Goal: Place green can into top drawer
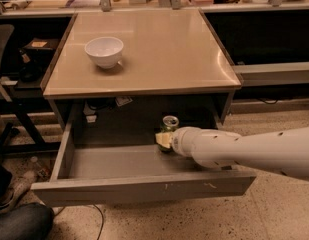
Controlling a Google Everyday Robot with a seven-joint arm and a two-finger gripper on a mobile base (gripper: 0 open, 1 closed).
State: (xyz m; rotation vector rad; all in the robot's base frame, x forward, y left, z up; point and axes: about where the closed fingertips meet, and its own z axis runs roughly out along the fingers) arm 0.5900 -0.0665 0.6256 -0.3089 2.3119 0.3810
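The green can (169, 125) stands upright inside the open top drawer (144, 186), at its back right, silver top showing. My gripper (163, 140) reaches in from the right on a thick white arm and sits right at the can's lower front. The drawer is pulled out under the beige tabletop (164, 54), its grey front panel toward the camera.
A white bowl (104, 51) stands on the tabletop at the back left. Dark shelving and a chair stand at the left. A dark shape lies on the floor at the bottom left (16, 224). A counter with clutter runs along the back.
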